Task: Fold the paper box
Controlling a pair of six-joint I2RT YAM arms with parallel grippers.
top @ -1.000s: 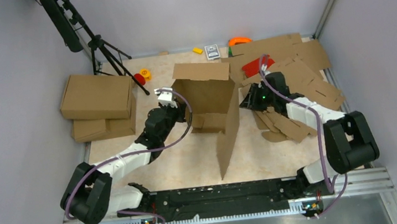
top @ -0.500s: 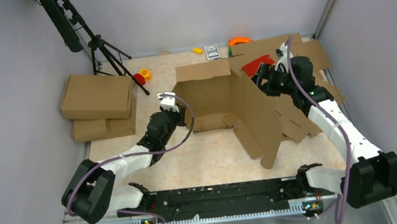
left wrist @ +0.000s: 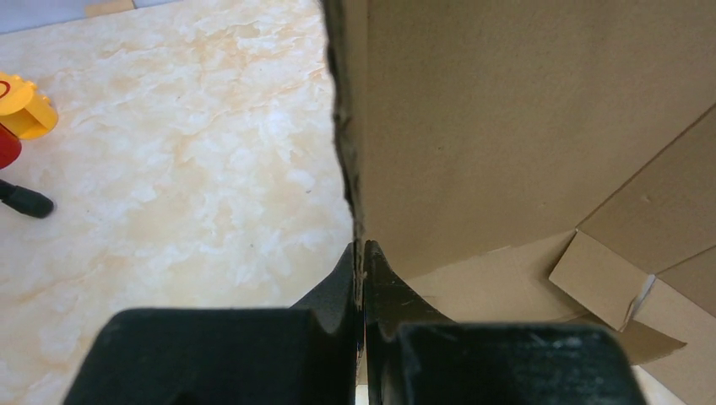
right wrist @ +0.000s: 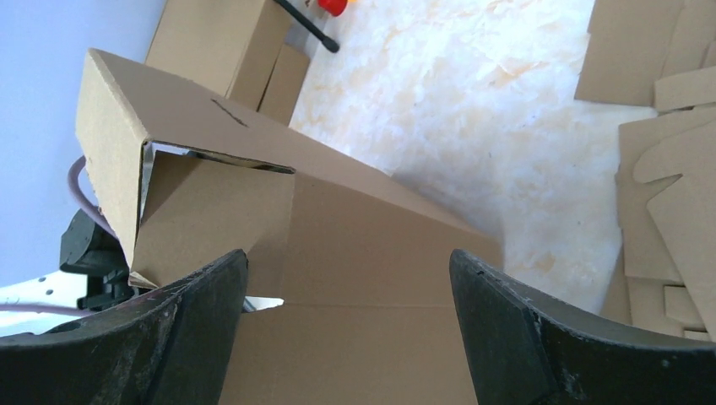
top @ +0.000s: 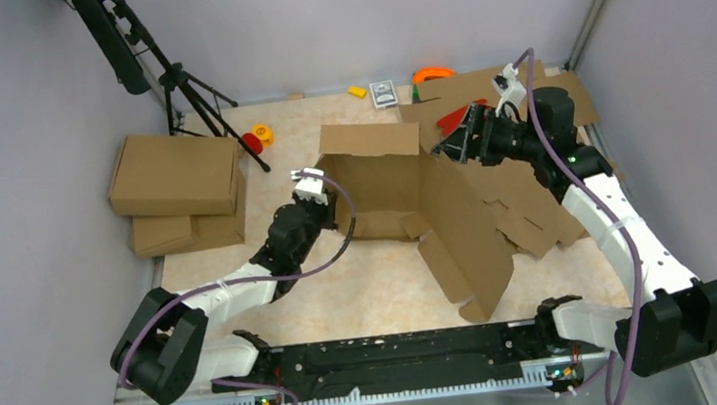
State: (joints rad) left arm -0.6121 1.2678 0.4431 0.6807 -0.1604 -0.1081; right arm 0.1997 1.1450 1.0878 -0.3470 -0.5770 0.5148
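The paper box (top: 382, 175) is a brown cardboard blank, partly raised, standing mid-table with a long flap (top: 469, 241) hanging toward the near edge. My left gripper (top: 335, 227) is shut on the box's left wall edge (left wrist: 359, 169), the cardboard pinched between both fingers (left wrist: 360, 261). My right gripper (top: 449, 143) is open and empty, held over the box's right side. In the right wrist view its fingers (right wrist: 194, 312) spread wide above the box panel (right wrist: 371, 278).
A heap of flat cut cardboard sheets (top: 538, 133) lies at the back right. Two folded boxes (top: 176, 176) are stacked at the left. A tripod (top: 182, 90), red and yellow toys (top: 257, 136), a card pack (top: 383, 92) and an orange object (top: 432, 74) sit at the back.
My right arm rose almost straight up, still by the box's right side, and the long flap fell outward toward the right. My left gripper kept its grip and shifted slightly right.
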